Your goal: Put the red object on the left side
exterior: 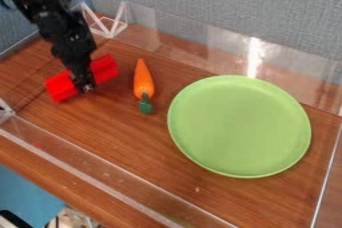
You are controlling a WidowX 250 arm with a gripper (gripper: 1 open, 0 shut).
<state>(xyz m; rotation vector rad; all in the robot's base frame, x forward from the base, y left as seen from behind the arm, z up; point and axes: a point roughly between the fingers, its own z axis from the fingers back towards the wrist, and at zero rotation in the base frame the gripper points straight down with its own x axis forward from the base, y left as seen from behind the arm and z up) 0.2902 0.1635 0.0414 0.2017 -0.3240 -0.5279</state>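
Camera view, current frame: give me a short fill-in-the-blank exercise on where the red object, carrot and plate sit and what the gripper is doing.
1. The gripper is shut on the ____ block.
2. The carrot lies between that block and the ____ plate.
3. The carrot's green tip points toward the ____ edge of the table.
4. The plate holds ____.

Missing words: red; green; near; nothing

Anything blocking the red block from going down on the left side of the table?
Nothing visible does. The gripper is shut on the red object, low over bare wood at the table's left side. The carrot lies apart to its right, and the green plate farther right.
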